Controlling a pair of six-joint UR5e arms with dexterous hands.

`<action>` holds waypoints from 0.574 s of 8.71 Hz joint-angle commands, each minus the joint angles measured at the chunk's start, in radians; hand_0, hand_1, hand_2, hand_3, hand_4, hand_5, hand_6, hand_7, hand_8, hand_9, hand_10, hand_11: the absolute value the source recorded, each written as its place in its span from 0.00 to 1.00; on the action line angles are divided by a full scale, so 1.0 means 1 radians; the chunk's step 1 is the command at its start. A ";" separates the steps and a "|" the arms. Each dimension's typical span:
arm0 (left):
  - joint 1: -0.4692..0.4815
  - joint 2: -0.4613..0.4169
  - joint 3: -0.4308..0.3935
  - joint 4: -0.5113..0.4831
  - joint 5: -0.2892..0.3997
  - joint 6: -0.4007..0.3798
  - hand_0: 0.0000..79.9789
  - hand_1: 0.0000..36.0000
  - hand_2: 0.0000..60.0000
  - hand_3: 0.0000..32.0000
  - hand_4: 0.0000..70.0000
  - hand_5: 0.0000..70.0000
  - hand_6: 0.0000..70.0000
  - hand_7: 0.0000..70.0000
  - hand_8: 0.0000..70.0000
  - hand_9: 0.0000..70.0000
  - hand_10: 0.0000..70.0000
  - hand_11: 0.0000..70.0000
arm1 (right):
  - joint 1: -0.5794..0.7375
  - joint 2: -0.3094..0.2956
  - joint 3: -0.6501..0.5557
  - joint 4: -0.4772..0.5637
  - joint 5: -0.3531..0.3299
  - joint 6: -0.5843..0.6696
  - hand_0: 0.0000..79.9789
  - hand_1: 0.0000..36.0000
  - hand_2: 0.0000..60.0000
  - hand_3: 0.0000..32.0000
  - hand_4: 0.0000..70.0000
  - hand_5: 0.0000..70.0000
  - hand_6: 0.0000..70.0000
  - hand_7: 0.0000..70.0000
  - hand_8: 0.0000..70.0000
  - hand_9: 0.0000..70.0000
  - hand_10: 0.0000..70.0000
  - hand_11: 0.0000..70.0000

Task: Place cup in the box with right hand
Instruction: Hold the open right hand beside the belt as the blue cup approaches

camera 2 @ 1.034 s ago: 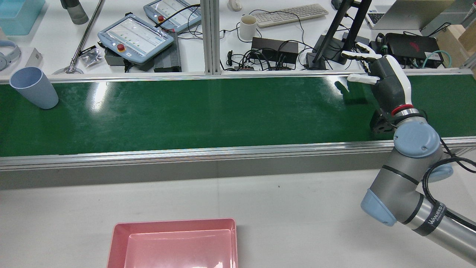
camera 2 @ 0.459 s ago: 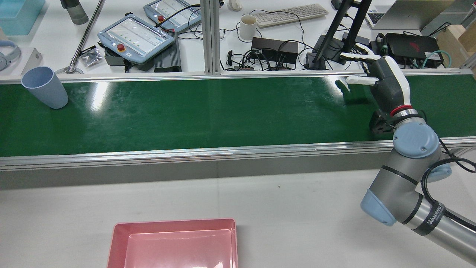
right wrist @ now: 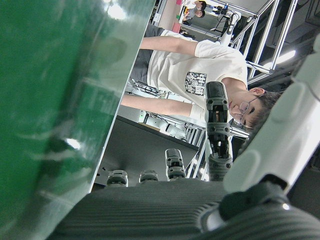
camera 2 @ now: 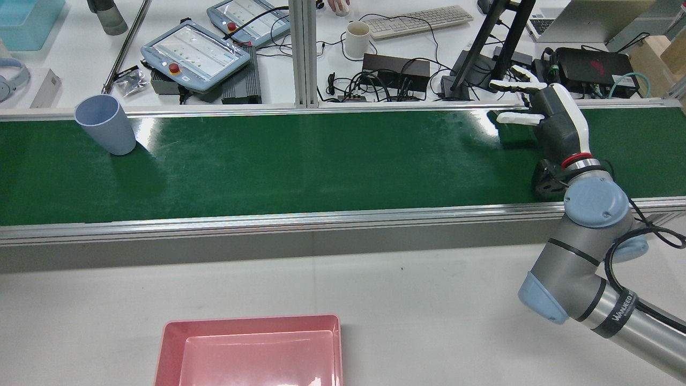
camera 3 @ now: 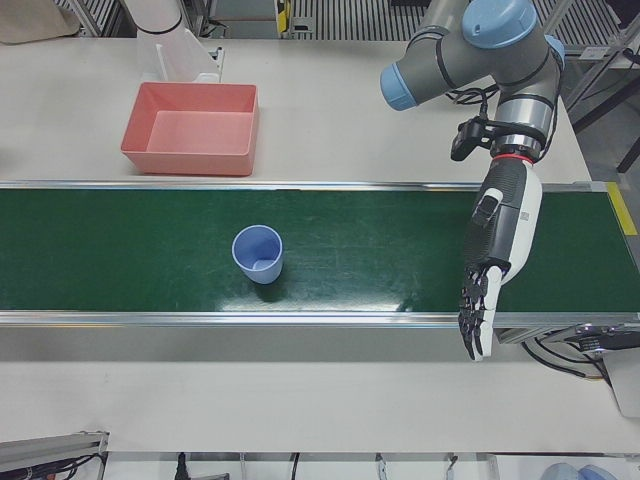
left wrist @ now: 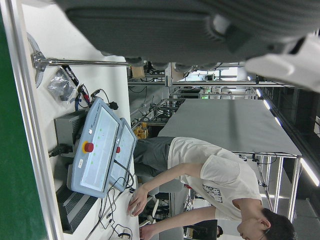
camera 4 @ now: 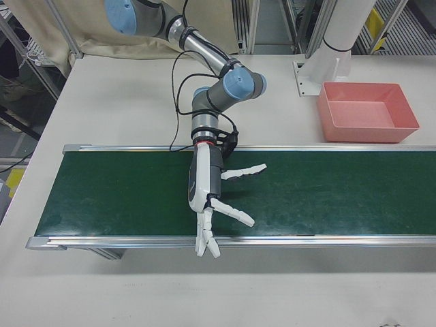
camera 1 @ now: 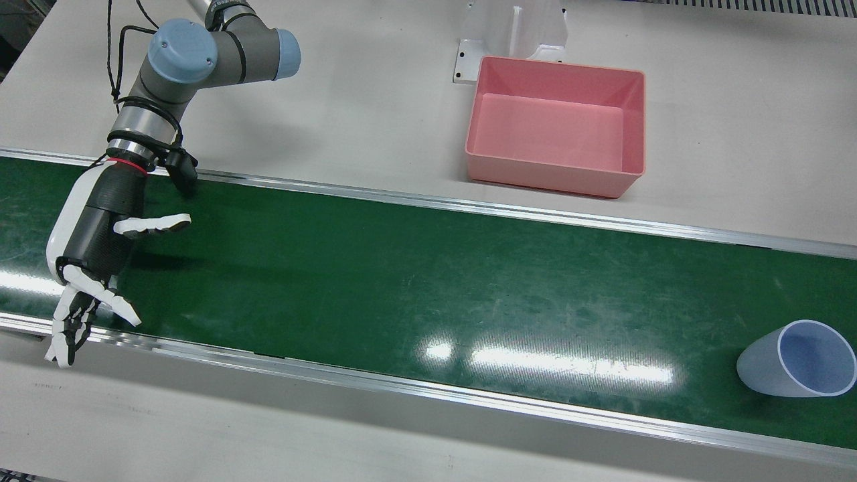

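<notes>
Leftmost, seen from behind the robot:

1. Pale blue tapered plastic cup [camera 2: 104, 124]. It stands upright with its mouth up on the green conveyor belt [camera 2: 321, 161], close to the far aluminium rail [camera 2: 214, 111] and well apart from both box and hand. I judge it light, thin-walled and smooth, so easy to tip or skid on the glossy belt. The best hold is probably around the middle of the wall, thumb opposite the fingers. A pinch at the rim looks likely to flex it.

2. Pink rectangular plastic box [camera 2: 252, 320]. It sits empty on the grey table on the robot's side of the belt. The near rail lies between belt and box, so the cup must be lifted clear of that rail and of the box wall. The table around the box is bare.

3. Right hand [camera 2: 554, 120], black and white. It hangs above the belt's far edge at the right end, with fingers spread and nothing held. The whole bare belt lies between it and the cup.

4. Left hand [left wrist: 190, 30]. The whole of it shows, over the belt's far edge. Its fingers stand open.
</notes>
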 commanded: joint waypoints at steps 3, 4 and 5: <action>0.000 0.000 0.000 0.002 0.000 0.000 0.00 0.00 0.00 0.00 0.00 0.00 0.00 0.00 0.00 0.00 0.00 0.00 | 0.001 0.026 -0.001 0.016 -0.001 -0.009 0.58 0.00 0.00 0.23 0.61 0.01 0.03 0.27 0.01 0.04 0.02 0.03; 0.000 0.000 0.000 0.000 0.000 0.000 0.00 0.00 0.00 0.00 0.00 0.00 0.00 0.00 0.00 0.00 0.00 0.00 | 0.001 0.036 0.011 0.014 -0.002 -0.007 0.58 0.00 0.00 0.22 0.60 0.01 0.03 0.27 0.00 0.04 0.03 0.04; 0.000 0.000 0.000 0.002 0.000 0.000 0.00 0.00 0.00 0.00 0.00 0.00 0.00 0.00 0.00 0.00 0.00 0.00 | 0.000 0.036 0.005 0.015 -0.002 -0.009 0.58 0.00 0.00 0.21 0.61 0.01 0.03 0.27 0.00 0.04 0.02 0.04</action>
